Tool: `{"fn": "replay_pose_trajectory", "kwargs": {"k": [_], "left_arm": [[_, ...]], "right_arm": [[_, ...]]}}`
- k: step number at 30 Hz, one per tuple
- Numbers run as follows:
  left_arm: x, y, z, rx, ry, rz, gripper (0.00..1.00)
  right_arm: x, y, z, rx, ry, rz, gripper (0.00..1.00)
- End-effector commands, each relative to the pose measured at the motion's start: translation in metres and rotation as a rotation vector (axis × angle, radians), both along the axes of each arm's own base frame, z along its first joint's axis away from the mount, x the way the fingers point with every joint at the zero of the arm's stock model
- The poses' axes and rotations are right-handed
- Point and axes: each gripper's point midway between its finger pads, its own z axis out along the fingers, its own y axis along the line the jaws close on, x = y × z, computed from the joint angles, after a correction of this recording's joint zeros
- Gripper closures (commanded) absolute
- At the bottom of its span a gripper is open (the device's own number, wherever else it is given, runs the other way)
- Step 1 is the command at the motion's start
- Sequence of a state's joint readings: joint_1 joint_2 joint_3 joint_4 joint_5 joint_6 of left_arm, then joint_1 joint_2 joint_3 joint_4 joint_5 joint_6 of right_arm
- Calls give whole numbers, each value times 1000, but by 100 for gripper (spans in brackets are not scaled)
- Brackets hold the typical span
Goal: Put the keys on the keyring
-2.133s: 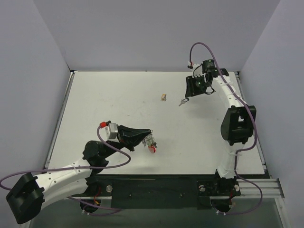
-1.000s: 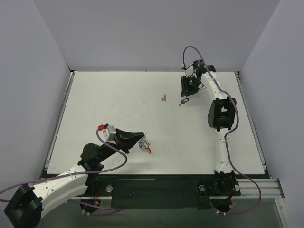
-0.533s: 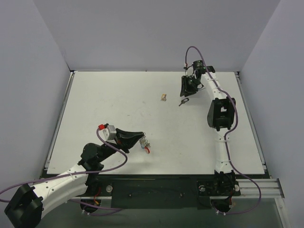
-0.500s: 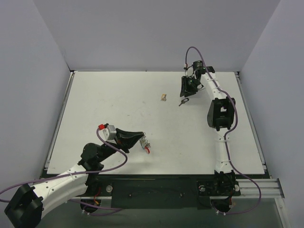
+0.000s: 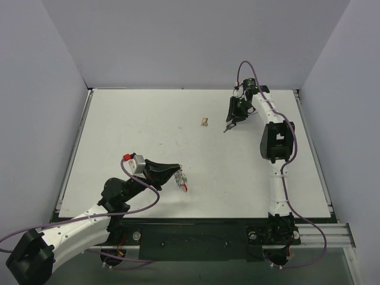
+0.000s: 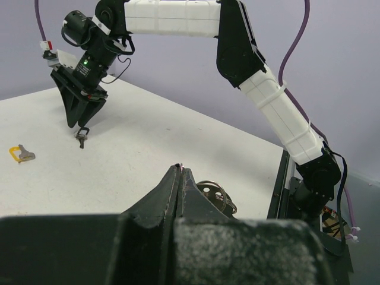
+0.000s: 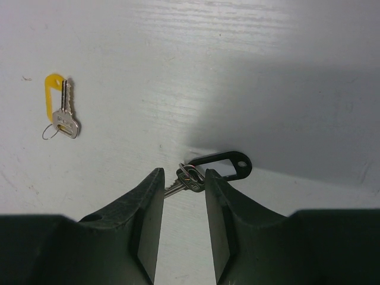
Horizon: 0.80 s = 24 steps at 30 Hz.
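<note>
My left gripper [image 5: 178, 176] is shut on the thin wire of a silver keyring [image 6: 217, 196] high over the near table. Keys with a red bit [image 5: 184, 187] hang from it. In the left wrist view the jaws [image 6: 180, 172] are pressed together with the ring behind them. At the far right, my right gripper [image 5: 230, 122] points down, open, straddling a silver key [image 7: 189, 178] on a black tag [image 7: 228, 163] that lies flat on the table. Its fingertips [image 7: 155, 178] sit on either side of the key. Another silver key with a yellow tag [image 7: 62, 110] lies to the left, apart.
The yellow-tag key shows as a small tan spot [image 5: 204, 122] on the white table [image 5: 148, 130]. Purple-grey walls close in the back and both sides. The right arm [image 5: 276, 142] stretches along the right side. A black rail [image 5: 196, 237] runs along the near edge.
The right arm has swung in and its gripper has come down over the black-tag key, jaws a little narrower. The left gripper with the ring has drawn back slightly, then stayed still.
</note>
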<state>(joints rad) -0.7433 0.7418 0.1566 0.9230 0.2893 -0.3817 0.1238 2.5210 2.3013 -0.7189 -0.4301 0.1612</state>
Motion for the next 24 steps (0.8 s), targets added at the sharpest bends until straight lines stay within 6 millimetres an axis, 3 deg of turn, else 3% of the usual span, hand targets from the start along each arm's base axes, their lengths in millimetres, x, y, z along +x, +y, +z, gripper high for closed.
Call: {"fn": "replay_pose_trajectory", "kwargs": {"k": [1, 24], "left_arm": [[-1, 2, 46, -87, -92, -4, 100], [2, 0, 46, -80, -83, -4, 100]], "right_arm": [[-6, -2, -8, 16, 49, -50, 70], [-12, 7, -30, 62, 111, -73, 77]]}}
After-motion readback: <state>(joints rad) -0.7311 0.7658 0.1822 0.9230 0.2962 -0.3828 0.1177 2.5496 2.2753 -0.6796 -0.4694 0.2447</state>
